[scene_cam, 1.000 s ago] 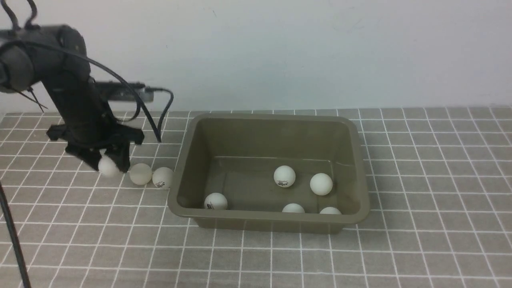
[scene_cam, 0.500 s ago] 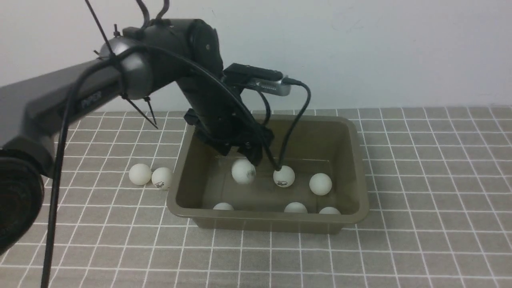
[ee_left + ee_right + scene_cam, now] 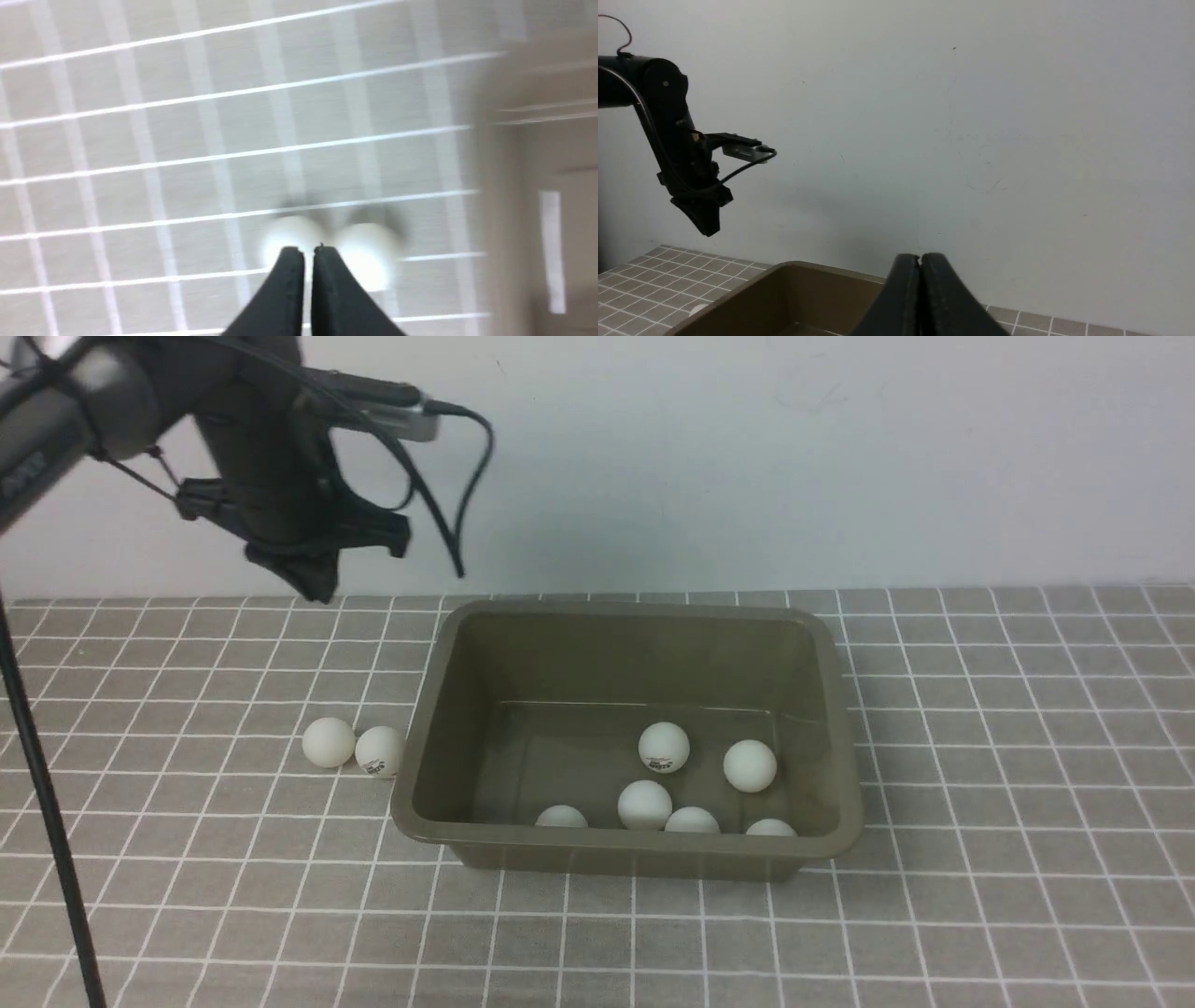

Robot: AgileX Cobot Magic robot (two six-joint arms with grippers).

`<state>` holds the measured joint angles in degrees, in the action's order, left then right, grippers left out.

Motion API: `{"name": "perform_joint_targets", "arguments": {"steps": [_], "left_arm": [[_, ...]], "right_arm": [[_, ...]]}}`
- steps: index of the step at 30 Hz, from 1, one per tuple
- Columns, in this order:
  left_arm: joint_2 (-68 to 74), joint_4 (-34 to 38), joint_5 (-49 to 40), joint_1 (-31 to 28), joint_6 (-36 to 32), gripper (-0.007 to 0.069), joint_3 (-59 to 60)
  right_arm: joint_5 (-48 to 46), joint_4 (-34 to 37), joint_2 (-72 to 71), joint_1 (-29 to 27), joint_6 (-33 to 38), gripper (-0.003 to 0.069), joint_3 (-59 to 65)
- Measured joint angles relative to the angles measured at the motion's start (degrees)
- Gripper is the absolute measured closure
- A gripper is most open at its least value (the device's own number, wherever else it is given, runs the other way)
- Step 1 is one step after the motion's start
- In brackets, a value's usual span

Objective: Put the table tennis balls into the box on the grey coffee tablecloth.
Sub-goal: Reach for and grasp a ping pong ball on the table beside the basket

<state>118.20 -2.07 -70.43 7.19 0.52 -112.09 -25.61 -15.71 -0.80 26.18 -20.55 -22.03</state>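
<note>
Olive-grey box (image 3: 625, 863), center frame, six white balls (image 3: 664, 748) inside. Two more balls (image 3: 328, 742) on grey gridded tablecloth (image 3: 1008, 784), just left of box. Left claw (image 3: 319, 593), upper left of frame, above cloth, pressed together, empty. Right claw (image 3: 920, 261), right wrist view, pressed together too. Pale wall (image 3: 747, 457) behind.

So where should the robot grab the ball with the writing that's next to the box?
Probably around the middle of the logo ball, from above, one finger toward the robot and one away: it's round, with the box and plain ball crowding its sides.
</note>
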Motion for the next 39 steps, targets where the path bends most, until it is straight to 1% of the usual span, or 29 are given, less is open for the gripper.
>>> {"name": "perform_joint_targets", "arguments": {"steps": [1,3,4,6,7,8,10,11,12,13,15,18,21,25,39], "left_arm": [[0.08,0.58,0.0,-0.54,-0.52,0.0628,0.0],[0.97,4.1,-0.07,-2.96,-2.73,0.0623,0.19],[1.32,4.88,-0.07,-3.58,-3.27,0.0614,0.19],[3.0,6.59,-0.07,-4.62,-4.04,0.0565,0.24],[3.17,6.6,-0.07,-4.58,-4.04,0.0565,0.22],[4.83,6.68,-0.07,-4.88,-4.11,0.0494,0.37],[6.28,6.68,0.0,-4.94,-4.16,0.042,0.44],[7.36,6.68,-0.01,-4.81,-4.16,0.035,0.44],[7.78,6.68,-0.01,-4.73,-4.16,0.032,0.44],[8.45,6.68,0.05,-4.41,-4.1,0.0261,0.44],[9.07,6.68,0.05,-4.16,-3.79,0.0194,0.44],[9.18,6.41,0.18,-3.92,-2.63,0.0125,1.55],[8.52,5.18,0.23,-3.92,-1.94,0.0105,4.66],[8.26,4.69,0.23,-3.92,-1.63,0.0103,7.25],[9.88,5.0,0.3,-3.92,-1.48,0.0102,7.33]], "right_arm": [[0.0,0.0,0.0,0.0,0.0,0.0669,0.0],[0.0,0.0,0.0,0.0,0.0,0.0669,0.0],[0.0,0.0,0.0,0.0,0.0,0.0669,0.0],[0.0,0.0,0.0,0.0,0.0,0.0669,0.0],[0.0,0.0,0.0,0.0,0.0,0.0669,0.0],[0.0,0.0,0.0,0.0,0.18,0.0669,0.0],[-0.05,0.0,0.0,0.0,0.9,0.0669,0.0],[-0.05,0.0,0.0,0.0,1.31,0.0669,0.0],[-0.05,0.0,0.0,0.0,1.37,0.0669,0.0],[-0.05,0.0,0.0,0.0,1.52,0.0669,0.0],[-0.05,0.0,0.0,0.0,1.52,0.0669,0.0],[-0.05,0.0,0.0,0.0,1.52,0.0669,0.0],[-0.05,0.0,0.0,0.0,1.52,0.0669,0.0],[-0.05,0.0,0.0,0.0,1.52,0.0669,0.0],[-0.1,0.0,0.0,0.0,1.54,0.0669,0.0]]}}
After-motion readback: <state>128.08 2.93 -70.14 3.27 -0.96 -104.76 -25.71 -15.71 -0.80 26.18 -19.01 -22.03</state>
